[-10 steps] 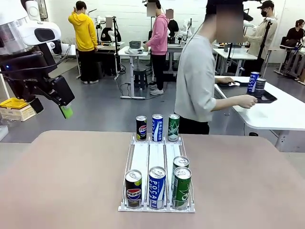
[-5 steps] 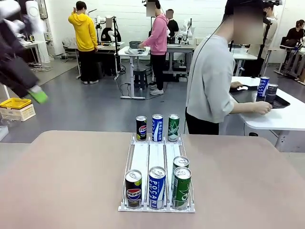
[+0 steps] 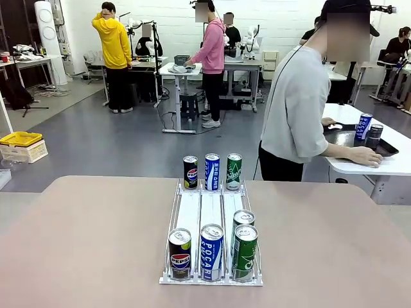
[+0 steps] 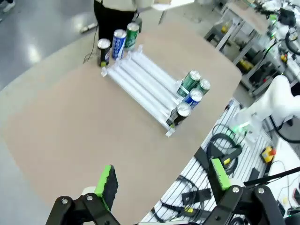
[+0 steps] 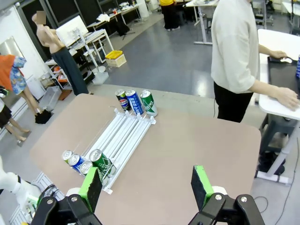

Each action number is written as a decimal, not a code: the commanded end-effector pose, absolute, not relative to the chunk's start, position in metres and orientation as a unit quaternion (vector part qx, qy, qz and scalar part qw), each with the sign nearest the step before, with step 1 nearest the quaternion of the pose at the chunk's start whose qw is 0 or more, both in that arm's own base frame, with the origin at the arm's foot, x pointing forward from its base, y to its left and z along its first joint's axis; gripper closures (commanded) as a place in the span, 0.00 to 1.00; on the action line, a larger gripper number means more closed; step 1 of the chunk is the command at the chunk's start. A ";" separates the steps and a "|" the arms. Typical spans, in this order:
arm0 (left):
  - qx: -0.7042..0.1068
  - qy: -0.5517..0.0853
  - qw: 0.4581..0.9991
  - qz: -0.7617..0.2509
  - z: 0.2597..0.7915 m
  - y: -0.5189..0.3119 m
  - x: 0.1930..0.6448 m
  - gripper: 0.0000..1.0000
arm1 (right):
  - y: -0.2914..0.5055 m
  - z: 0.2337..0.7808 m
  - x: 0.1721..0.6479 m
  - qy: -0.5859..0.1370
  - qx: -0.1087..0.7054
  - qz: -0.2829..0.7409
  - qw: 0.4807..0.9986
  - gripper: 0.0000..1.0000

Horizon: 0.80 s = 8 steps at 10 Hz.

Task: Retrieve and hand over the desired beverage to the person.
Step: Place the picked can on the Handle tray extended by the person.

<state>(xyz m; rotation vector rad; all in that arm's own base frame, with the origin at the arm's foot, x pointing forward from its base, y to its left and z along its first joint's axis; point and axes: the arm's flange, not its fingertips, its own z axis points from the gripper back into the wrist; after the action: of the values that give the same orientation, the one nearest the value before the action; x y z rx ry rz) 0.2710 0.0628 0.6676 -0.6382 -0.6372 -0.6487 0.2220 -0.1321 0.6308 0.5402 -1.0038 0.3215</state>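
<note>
A white three-lane rack (image 3: pixel 200 212) stands mid-table. At its near end are a black Pepsi can (image 3: pixel 180 253), a blue Pocari can (image 3: pixel 211 251) and two green cans (image 3: pixel 244 251). One can of each kind stands at the far end (image 3: pixel 212 171). Which one is the desired beverage I cannot tell. The person (image 3: pixel 297 115) in a grey sweatshirt stands past the far edge, turned toward a side table. My left gripper (image 4: pixel 162 177) hangs open high above the table, with the rack (image 4: pixel 140 82) below it. My right gripper (image 5: pixel 146 182) is also open and holds nothing, high up to the right of the rack (image 5: pixel 122 136).
The person's hand (image 3: pixel 366 156) rests by a black tray (image 3: pixel 385 149) with two cans on a white side table at the right. A yellow crate (image 3: pixel 20 138) sits on the floor at the left. Other people work at benches far behind. Brown tabletop (image 3: pixel 83 244) surrounds the rack.
My left arm has swung up and out of the front view's left side. The person has stepped to the right, and the tray with its cans has shifted right too.
</note>
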 end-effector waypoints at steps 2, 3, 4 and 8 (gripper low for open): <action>-0.323 -0.347 0.831 -0.290 0.649 0.057 0.266 0.00 | -0.131 0.629 0.224 -0.475 0.264 0.159 0.824 0.00; -0.337 -0.341 0.832 -0.279 0.651 0.056 0.270 0.00 | -0.131 0.629 0.224 -0.475 0.264 0.159 0.824 0.00; -0.329 -0.337 0.840 -0.270 0.649 0.054 0.272 0.00 | -0.131 0.629 0.224 -0.475 0.264 0.159 0.824 0.00; -0.333 -0.330 0.838 -0.281 0.660 0.065 0.271 0.00 | -0.131 0.629 0.224 -0.475 0.264 0.159 0.824 0.00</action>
<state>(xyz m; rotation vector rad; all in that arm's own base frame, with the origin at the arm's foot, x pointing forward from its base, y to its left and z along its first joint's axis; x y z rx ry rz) 0.2697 0.0641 0.6587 -0.6975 -0.6911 -0.5797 0.2220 -0.1321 0.6308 0.5401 -1.0038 0.3216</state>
